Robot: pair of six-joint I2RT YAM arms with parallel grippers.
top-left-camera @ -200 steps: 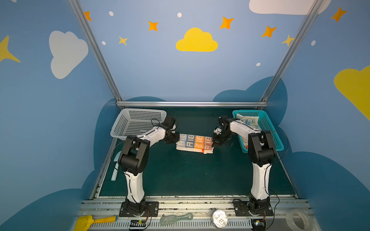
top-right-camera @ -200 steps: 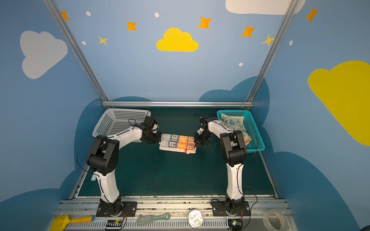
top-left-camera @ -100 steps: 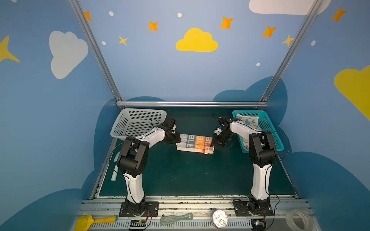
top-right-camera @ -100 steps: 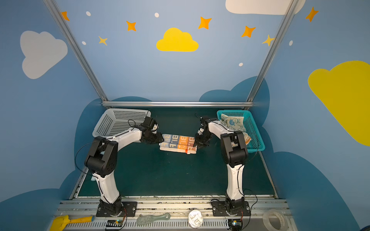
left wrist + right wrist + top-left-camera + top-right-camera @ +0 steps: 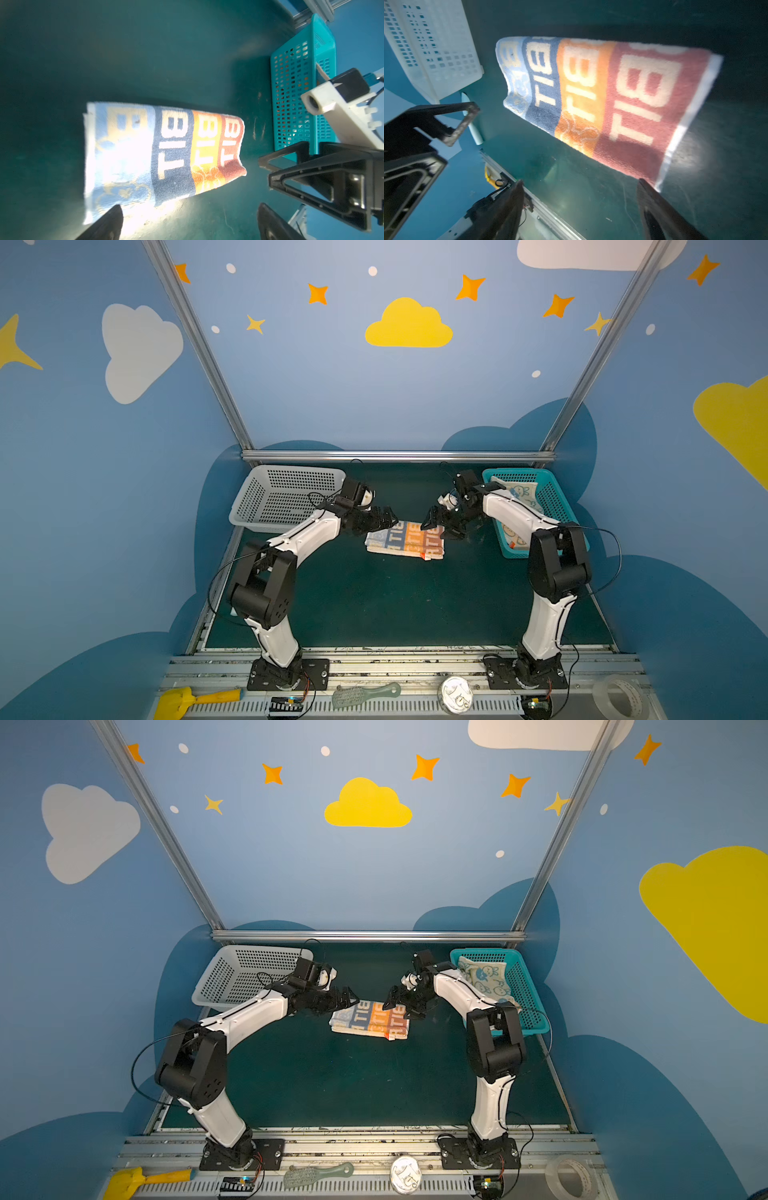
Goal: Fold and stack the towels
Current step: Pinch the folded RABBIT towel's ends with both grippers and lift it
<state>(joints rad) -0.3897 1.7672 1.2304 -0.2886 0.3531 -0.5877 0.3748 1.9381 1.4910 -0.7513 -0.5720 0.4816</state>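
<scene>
A folded striped towel [image 5: 405,540] [image 5: 370,1020] with large lettering lies flat on the green mat between the two arms. My left gripper [image 5: 390,517] [image 5: 189,222] hovers open at the towel's left far corner, nothing between its fingers. At the towel's right far corner my right gripper [image 5: 427,524] [image 5: 581,207] is open too, and empty. Both wrist views show the towel [image 5: 162,149] [image 5: 602,99] lying free beyond the fingertips. A cream towel with blue rabbits [image 5: 519,491] [image 5: 486,977] sits in the teal basket [image 5: 559,506].
A white mesh basket [image 5: 286,493] stands at the back left, close to the left arm. The teal basket [image 5: 528,986] is at the back right, beside the right arm. A yellow scoop [image 5: 195,699], brush [image 5: 365,695] and tape roll [image 5: 619,697] lie on the front rail.
Both grippers were shut on the towel's far corners a second ago; they have opened and let go. The towel now lies folded on the mat.
</scene>
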